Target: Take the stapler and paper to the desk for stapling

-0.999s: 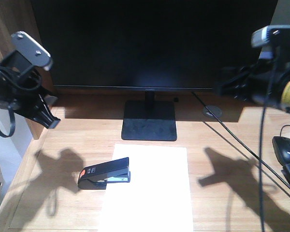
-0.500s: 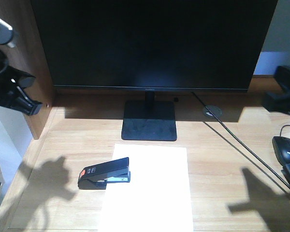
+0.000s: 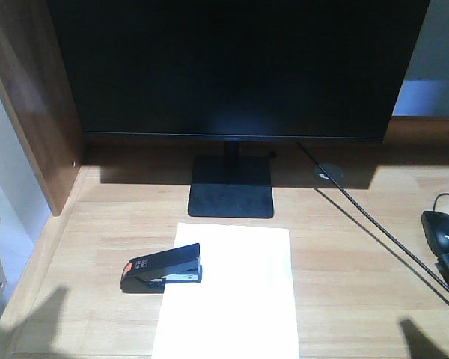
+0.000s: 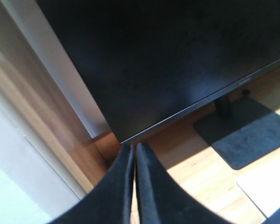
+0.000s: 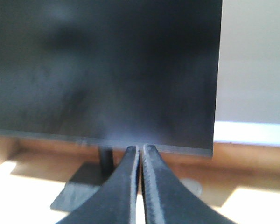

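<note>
The light wooden tabletop (image 3: 359,269) shows its grain and has a raised border strip along the left edge. A white sheet of paper (image 3: 232,299) lies near the front, at the middle. A small black stapler (image 3: 162,268) with an orange patch rests at the paper's left edge, partly on the sheet. Farther back stands the monitor's flat black base (image 3: 232,196). A black cable (image 3: 374,232) runs diagonally toward the right, where a black mouse (image 3: 443,229) sits at the edge.

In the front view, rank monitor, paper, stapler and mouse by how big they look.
1. Monitor, largest by far.
2. Paper, cut off at the bottom edge.
3. Stapler.
4. Mouse, though it looks close to the stapler, so that order is unsure.
</note>
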Tool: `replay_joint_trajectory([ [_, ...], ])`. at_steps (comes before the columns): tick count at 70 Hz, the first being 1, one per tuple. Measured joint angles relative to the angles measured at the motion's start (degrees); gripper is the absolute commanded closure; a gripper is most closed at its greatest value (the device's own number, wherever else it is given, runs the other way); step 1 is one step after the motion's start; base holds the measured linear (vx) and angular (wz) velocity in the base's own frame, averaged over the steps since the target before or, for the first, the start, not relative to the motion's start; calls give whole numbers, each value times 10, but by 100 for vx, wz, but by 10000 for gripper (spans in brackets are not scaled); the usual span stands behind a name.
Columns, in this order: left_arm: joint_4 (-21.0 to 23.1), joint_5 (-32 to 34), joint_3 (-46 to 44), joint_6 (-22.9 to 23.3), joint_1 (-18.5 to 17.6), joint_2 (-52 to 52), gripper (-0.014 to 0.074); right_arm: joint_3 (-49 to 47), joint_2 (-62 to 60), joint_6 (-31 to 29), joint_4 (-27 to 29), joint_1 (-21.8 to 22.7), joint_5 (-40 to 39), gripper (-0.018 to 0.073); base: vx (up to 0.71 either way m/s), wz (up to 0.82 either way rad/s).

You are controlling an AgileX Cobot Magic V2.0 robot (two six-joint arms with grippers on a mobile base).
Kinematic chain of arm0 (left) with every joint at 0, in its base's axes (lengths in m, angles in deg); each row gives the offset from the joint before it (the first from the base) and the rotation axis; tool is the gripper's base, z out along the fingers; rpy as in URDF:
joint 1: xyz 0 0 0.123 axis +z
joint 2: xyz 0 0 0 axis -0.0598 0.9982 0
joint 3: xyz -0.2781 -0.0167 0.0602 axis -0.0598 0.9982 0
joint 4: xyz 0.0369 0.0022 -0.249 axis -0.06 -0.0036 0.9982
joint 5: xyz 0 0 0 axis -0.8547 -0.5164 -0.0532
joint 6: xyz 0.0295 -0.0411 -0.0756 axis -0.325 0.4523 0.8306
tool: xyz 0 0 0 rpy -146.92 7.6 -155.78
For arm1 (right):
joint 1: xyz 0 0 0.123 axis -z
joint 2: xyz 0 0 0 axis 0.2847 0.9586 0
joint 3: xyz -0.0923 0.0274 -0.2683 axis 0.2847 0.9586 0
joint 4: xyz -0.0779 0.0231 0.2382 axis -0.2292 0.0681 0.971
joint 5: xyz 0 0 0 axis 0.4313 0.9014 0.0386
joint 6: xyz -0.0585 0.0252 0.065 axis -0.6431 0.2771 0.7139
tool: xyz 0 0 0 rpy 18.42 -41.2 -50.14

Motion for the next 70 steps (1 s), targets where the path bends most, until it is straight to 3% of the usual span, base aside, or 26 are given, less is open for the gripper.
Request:
replay_joint_trajectory([
  [32, 0, 11, 151, 0, 0, -210, 603, 59, -56, 0, 0, 0, -4, 564, 0, 0],
  [70, 0, 14, 151, 0, 0, -224, 603, 59, -56, 0, 0, 0, -4, 564, 0, 0],
])
